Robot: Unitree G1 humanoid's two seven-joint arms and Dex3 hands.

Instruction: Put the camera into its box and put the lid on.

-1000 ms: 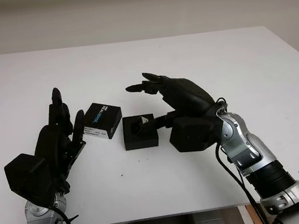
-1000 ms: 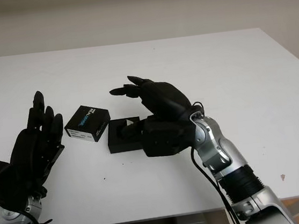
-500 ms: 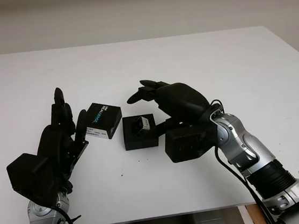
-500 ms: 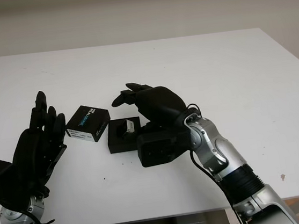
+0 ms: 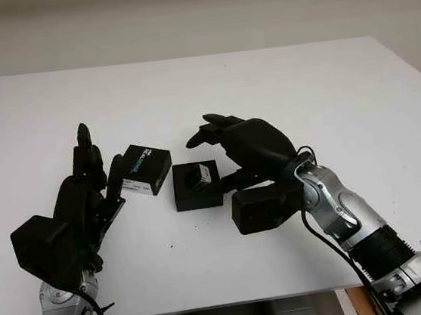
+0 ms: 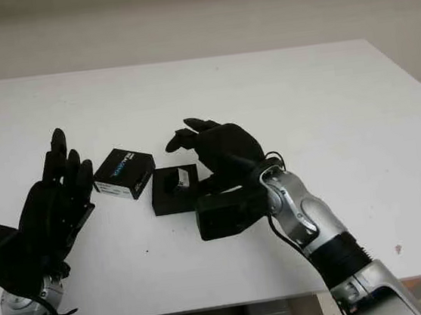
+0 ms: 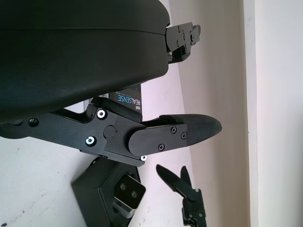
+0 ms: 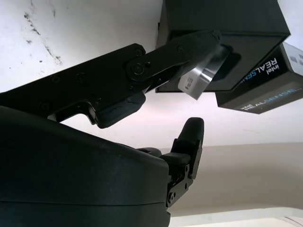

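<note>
The black box sits open-topped on the white table, with the silver camera tilted inside it. Its lid, black with a white label, lies just left of the box. My right hand is open and arches over the box's right side, and its thumb reaches to the camera. My left hand is open, held upright just left of the lid. The left wrist view shows the box, the camera and the lid.
The white table's near edge runs just behind both forearms. Bare table surface stretches beyond and to the right of the box. A pale wall stands behind the table.
My right hand has drawn back a little toward me and sunk lower, fingers now nearer the box. The camera and box stay in place. The left hand has hardly moved.
</note>
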